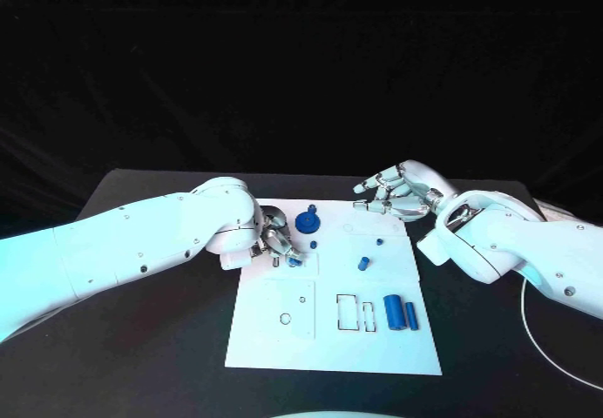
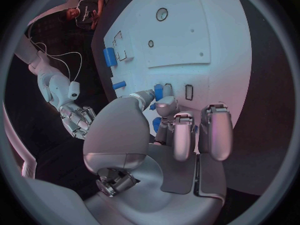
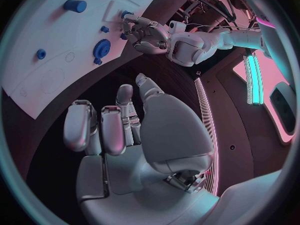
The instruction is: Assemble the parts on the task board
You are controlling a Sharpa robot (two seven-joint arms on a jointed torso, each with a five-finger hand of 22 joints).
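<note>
Now pinching a small blue part point(image 1: 294, 259) in the silver left hand point(image 1: 276, 239) at mid-left of the white task board point(image 1: 333, 348), probably seating next; right hand point(image 1: 396, 192) empty, half-curled, upper right.

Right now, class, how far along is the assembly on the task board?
Early stage. Possibly done: a blue gear sits on the task board. In hand: the left robot hand is down at a small blue piece, grip unclear. Left: two blue cylinders lie loose beside outlined slots, a small peg waits; the right robot hand hovers empty.
</note>
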